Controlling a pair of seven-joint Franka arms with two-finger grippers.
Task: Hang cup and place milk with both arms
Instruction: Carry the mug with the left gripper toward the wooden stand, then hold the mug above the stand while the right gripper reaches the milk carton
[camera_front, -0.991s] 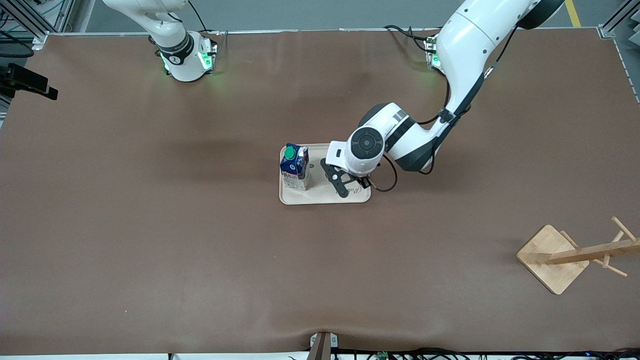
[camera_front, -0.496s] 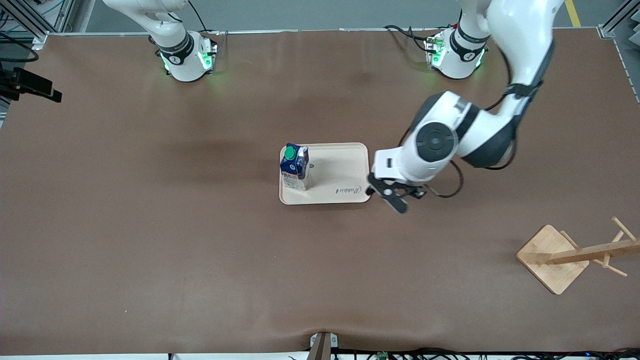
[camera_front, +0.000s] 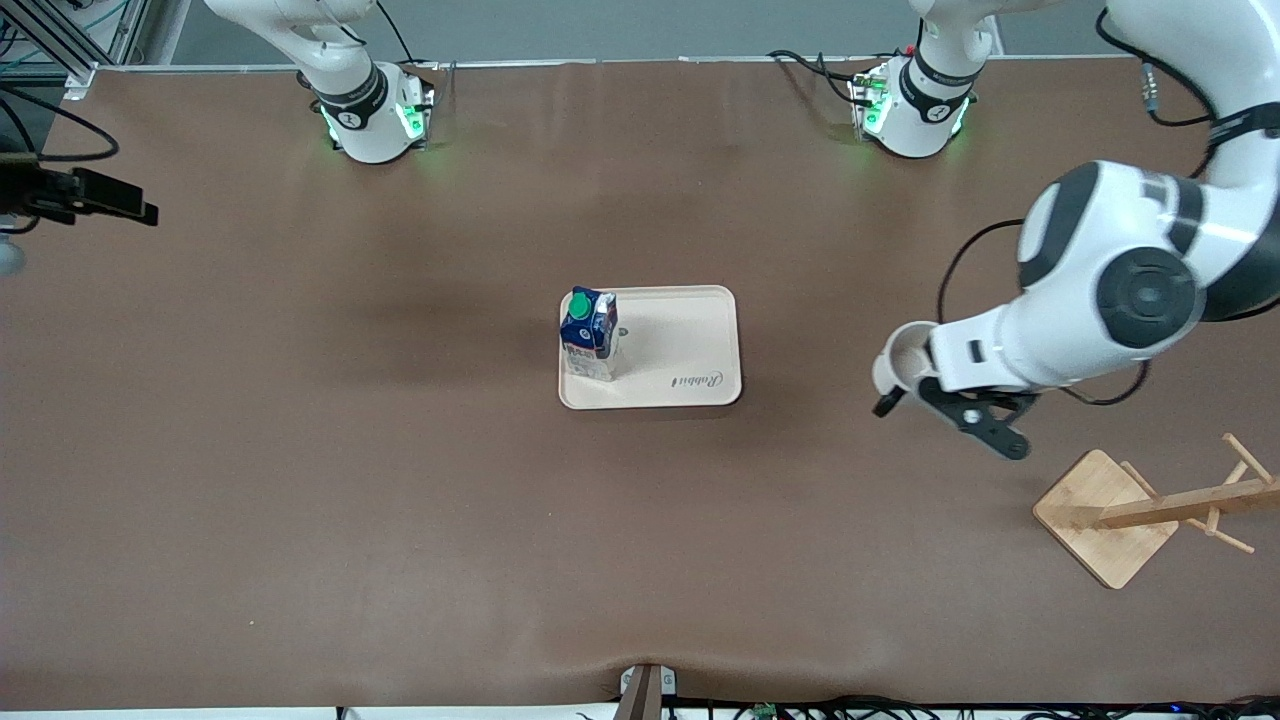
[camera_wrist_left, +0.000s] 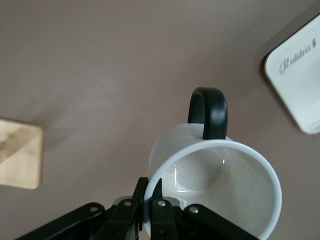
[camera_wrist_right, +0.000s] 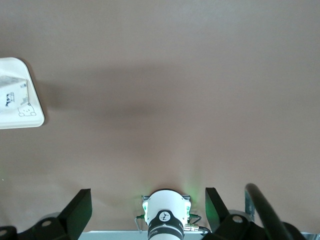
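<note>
My left gripper (camera_front: 945, 408) is shut on the rim of the white cup (camera_front: 897, 362) and holds it in the air over the bare mat, between the tray and the wooden rack. In the left wrist view the fingers (camera_wrist_left: 161, 206) pinch the cup's wall (camera_wrist_left: 215, 175), and its black handle (camera_wrist_left: 207, 112) points away from them. The smiley face is hidden. The milk (camera_front: 590, 332) stands upright on the beige tray (camera_front: 690, 345) at mid table. My right gripper (camera_front: 105, 200) is open and empty, high at the right arm's end of the table; its fingers (camera_wrist_right: 75, 212) stand wide apart.
A wooden cup rack (camera_front: 1150, 505) with pegs stands on a square base near the left arm's end of the table, nearer to the front camera than the tray. Its base shows in the left wrist view (camera_wrist_left: 17, 152). The tray's corner (camera_wrist_right: 36, 120) shows in the right wrist view.
My left gripper has moved with the cup from over the tray toward the rack. My right gripper has shifted slightly at the table's edge. The milk has not moved.
</note>
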